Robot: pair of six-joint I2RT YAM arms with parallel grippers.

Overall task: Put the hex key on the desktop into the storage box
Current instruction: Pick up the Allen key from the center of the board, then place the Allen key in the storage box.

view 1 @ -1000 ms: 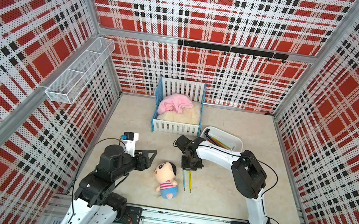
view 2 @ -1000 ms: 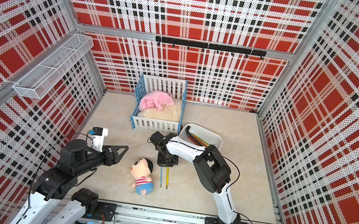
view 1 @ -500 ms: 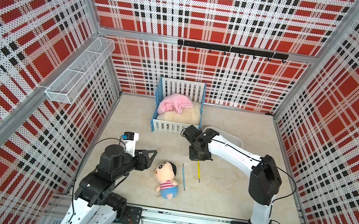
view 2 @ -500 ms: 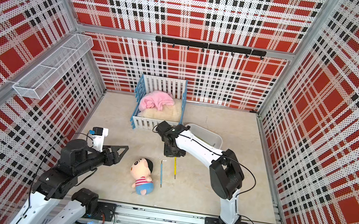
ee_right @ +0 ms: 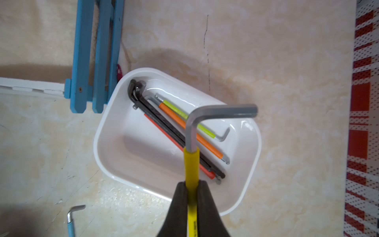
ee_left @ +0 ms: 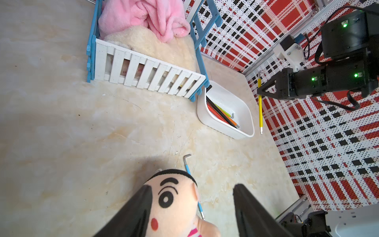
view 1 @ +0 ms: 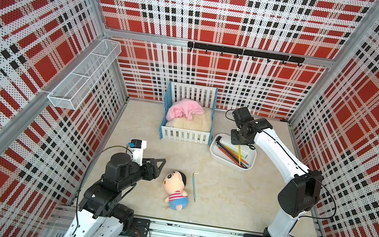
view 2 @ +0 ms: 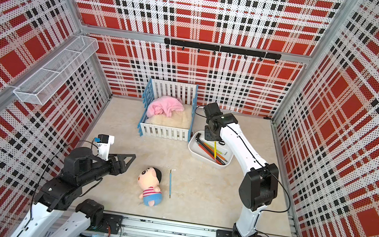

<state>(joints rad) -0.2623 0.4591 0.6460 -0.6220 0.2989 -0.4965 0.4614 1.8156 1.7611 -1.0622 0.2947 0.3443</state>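
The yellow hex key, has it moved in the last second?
Yes. The right gripper has carried the yellow hex key off the desktop beside the doll, back to above the storage box.

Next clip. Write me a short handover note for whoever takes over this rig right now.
Right gripper: shut on the yellow hex key, held upright over the storage box, not yet released.
Left gripper: open, empty, hovering by the doll.
Done: several coloured hex keys lie in the box.
Left: release the yellow key into the box, then fetch the blue hex key lying on the desktop beside the doll.
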